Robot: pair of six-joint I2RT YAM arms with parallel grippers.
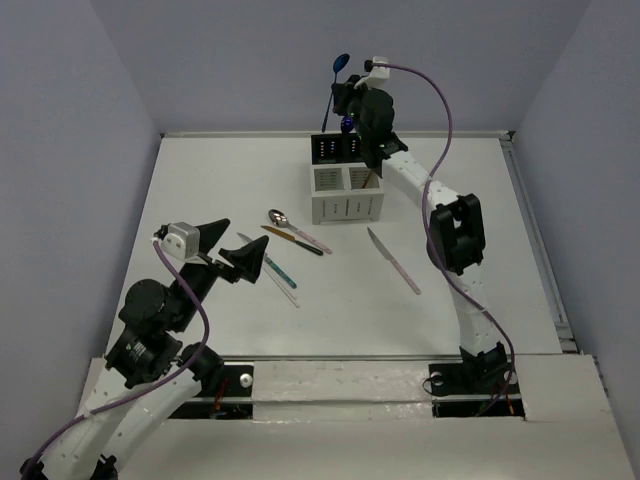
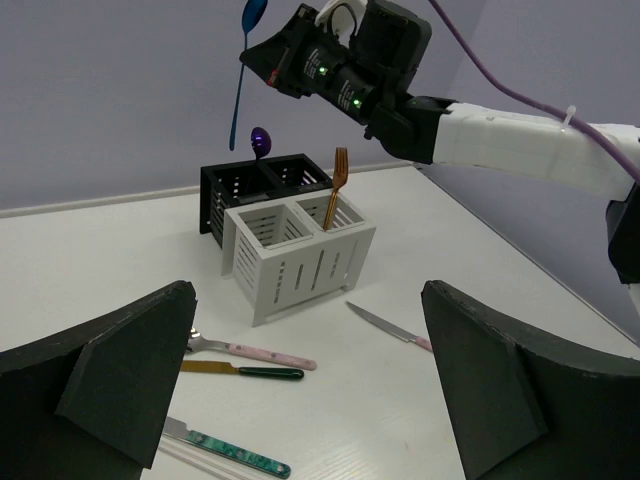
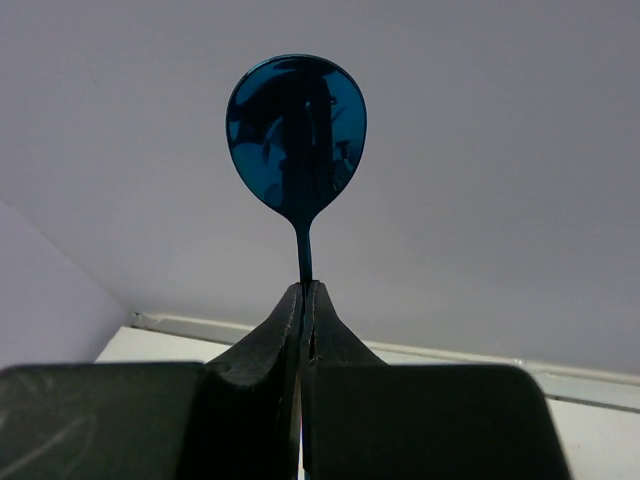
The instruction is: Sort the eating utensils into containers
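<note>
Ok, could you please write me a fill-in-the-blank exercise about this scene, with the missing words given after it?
1. The raised spoon, gripped by the shut right hand, is ___ in colour.
2. The orange fork stands in a ___ compartment of the caddy.
3. The purple spoon stands in a ___ compartment.
4. The left hand is open and holds ___.

Missing words: blue; white; black; nothing.
</note>
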